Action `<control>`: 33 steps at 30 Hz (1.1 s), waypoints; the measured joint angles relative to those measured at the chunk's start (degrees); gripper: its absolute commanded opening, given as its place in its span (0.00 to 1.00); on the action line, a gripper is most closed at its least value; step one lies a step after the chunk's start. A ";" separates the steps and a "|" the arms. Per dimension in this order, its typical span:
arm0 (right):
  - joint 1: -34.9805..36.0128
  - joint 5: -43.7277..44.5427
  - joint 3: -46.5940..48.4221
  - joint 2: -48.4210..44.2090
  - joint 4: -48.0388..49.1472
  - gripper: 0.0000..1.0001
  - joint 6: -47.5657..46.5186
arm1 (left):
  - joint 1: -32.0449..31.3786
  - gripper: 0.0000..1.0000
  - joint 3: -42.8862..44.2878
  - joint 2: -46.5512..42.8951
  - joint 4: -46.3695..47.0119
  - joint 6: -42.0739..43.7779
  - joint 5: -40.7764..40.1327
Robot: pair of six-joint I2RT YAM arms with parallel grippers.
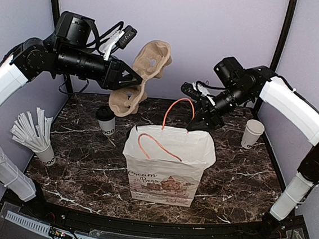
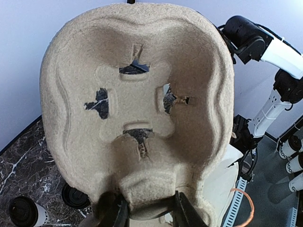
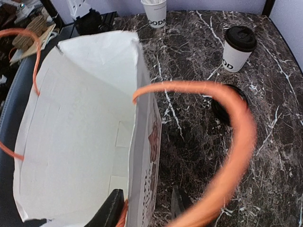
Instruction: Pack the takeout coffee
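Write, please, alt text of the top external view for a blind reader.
The left gripper holds a pulp cup carrier above a marble table, while the right gripper sits at the rear rim of an open paper bag. The takeout coffee stands behind and left of the bag.

Ahead of left gripper (image 1: 131, 79): carrier (image 1: 145, 67) blocks.
Below left gripper: coffee (image 1: 106, 123), loose lid (image 3: 229, 101), bare table (image 1: 87, 163).
Beside right gripper (image 1: 202, 126): bag (image 1: 166, 171) mouth open, handle (image 1: 179, 101) arching across.

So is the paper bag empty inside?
Empty, as far as visible: the right wrist view into the bag shows only bare white walls.
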 measured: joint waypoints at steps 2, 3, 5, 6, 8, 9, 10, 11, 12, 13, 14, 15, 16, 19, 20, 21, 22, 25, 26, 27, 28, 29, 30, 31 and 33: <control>0.00 0.39 4.09 1.75 -1.70 0.50 -0.98 | 0.00 0.30 -0.66 0.22 0.33 0.15 1.27; -0.02 0.42 5.55 2.19 -2.64 0.57 -1.16 | 0.00 0.30 -0.83 0.33 0.66 0.22 1.99; -0.50 0.44 7.98 2.40 -4.68 0.65 -2.51 | 0.00 0.30 -1.01 0.44 1.38 0.42 3.89; -0.66 0.39 8.41 2.05 -5.57 0.66 -2.75 | 0.00 0.30 -1.20 0.44 2.03 0.57 4.87; -1.22 0.81 8.41 0.61 -7.45 0.67 -3.85 | -0.07 0.30 -1.79 0.44 3.48 1.03 7.06; -1.60 1.27 8.24 -0.31 -8.48 0.68 -4.28 | -0.07 0.30 -2.14 0.44 4.07 1.29 8.11; -1.92 1.68 7.80 -1.25 -9.05 0.68 -4.63 | -0.07 0.30 -2.47 0.48 4.48 1.53 9.01; -2.43 2.25 6.93 -2.78 -9.97 0.68 -5.09 | -0.07 0.30 -2.78 0.61 4.87 1.79 10.23; -3.02 2.64 6.10 -4.17 -10.86 0.68 -5.46 | -0.07 0.30 -2.99 0.85 5.16 2.12 11.32; -3.74 2.95 5.07 -5.62 -11.50 0.68 -5.68 | -0.13 0.30 -3.08 1.18 5.42 2.43 12.35; -4.59 3.15 4.00 -6.99 -11.85 0.68 -5.86 | -0.15 0.30 -3.13 1.57 5.75 2.73 13.35; -5.70 3.26 2.75 -8.37 -11.93 0.68 -5.92 | -0.22 0.30 -3.13 2.10 6.12 3.17 14.36; -7.08 3.34 1.29 -9.79 -11.98 0.68 -6.03 | -0.33 0.30 -3.13 2.62 6.38 3.61 15.19; -11.52 3.28 -3.30 -13.55 -10.93 0.68 -5.84 | -0.59 0.32 -3.15 4.26 7.13 5.01 17.53; -13.00 3.10 -5.11 -14.82 -10.19 0.68 -5.57 | -0.68 0.32 -3.17 4.87 7.32 5.55 18.49; -14.16 2.95 -6.80 -15.87 -9.33 0.68 -5.31 | -0.74 0.33 -3.19 5.46 7.43 6.10 19.61; -15.30 2.71 -8.70 -16.96 -8.22 0.68 -4.90 | -0.85 0.33 -3.28 5.88 7.65 6.58 20.41; -16.90 1.86 -15.65 -20.06 -2.71 0.68 -2.69 | -1.64 0.33 -3.26 8.07 8.24 8.90 24.02; -17.00 1.53 -17.49 -20.65 -1.66 0.68 -2.05 | -1.79 0.33 -3.08 8.72 8.22 9.38 24.72; -17.14 1.36 -18.51 -20.94 -1.18 0.68 -1.64 | -1.97 0.32 -2.97 9.25 8.31 9.68 25.05; -17.29 1.22 -19.43 -21.07 -0.63 0.68 -1.38 | -2.14 0.32 -2.80 9.94 8.26 10.01 25.49; -17.42 1.11 -20.02 -21.11 -0.15 0.68 -1.16 | -2.38 0.32 -2.67 10.67 8.31 10.29 25.81; -17.49 1.09 -20.44 -21.11 0.31 0.68 -0.90 | -2.60 0.32 -2.60 11.34 8.28 10.45 26.05; -17.53 1.07 -20.65 -21.14 0.68 0.68 -0.70 | -2.86 0.32 -2.60 11.87 8.28 10.56 26.16; -17.57 0.98 -21.09 -21.31 1.64 0.68 -0.22 | -3.80 0.32 -2.54 13.22 8.17 10.80 26.16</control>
